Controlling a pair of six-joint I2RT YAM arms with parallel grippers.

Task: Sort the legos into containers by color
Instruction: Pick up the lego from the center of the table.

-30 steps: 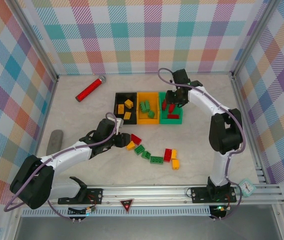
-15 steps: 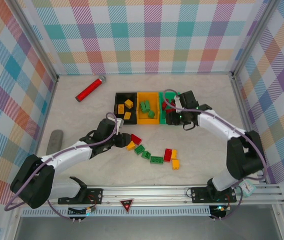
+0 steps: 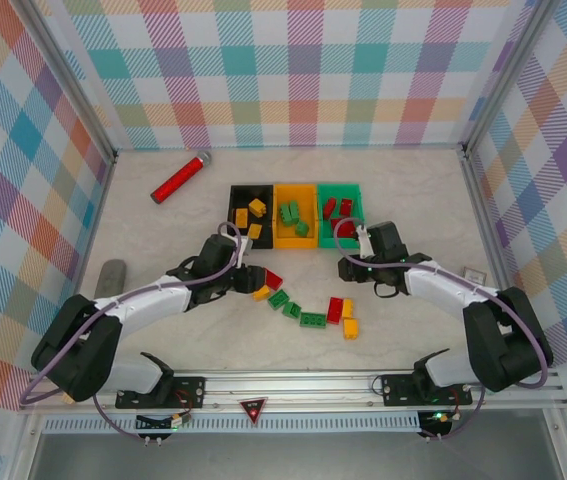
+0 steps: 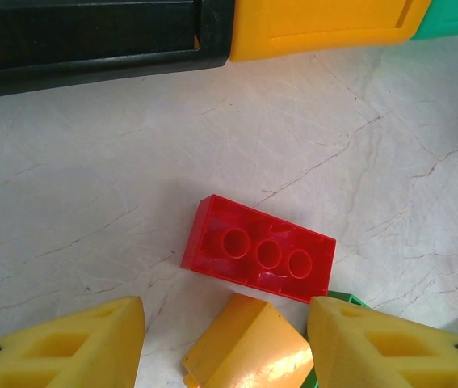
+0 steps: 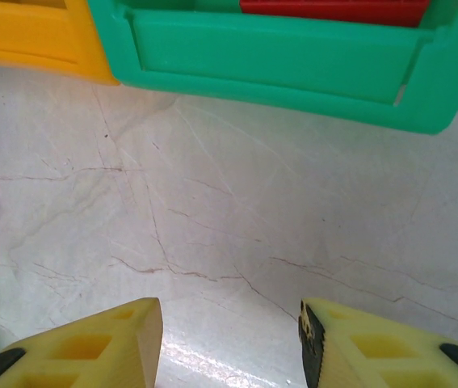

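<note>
Three containers stand in a row: a black bin (image 3: pixel 235 199) with yellow legos, an orange bin (image 3: pixel 281 237) with green legos, and a green bin (image 3: pixel 354 238) with red legos. Loose on the table lie a red lego (image 3: pixel 272 279), a yellow lego (image 3: pixel 261 292), green legos (image 3: pixel 312 320), another red one (image 3: pixel 334 309) and two yellow ones (image 3: pixel 350 327). My left gripper (image 3: pixel 250 280) is open and low over the table, its fingers either side of the yellow lego (image 4: pixel 249 343), with the red lego (image 4: pixel 258 259) just beyond. My right gripper (image 3: pixel 347 262) is open over bare table in front of the green bin (image 5: pixel 293 65).
A long red cylinder (image 3: pixel 181 177) with a silver end lies at the back left. A grey object (image 3: pixel 109 280) rests near the left wall and a small white item (image 3: pixel 475 273) near the right wall. Plaid walls enclose the table.
My right arm has pulled back from above the green bin and dropped low in front of it, with its jaws wider. The left arm has edged slightly toward the yellow lego.
</note>
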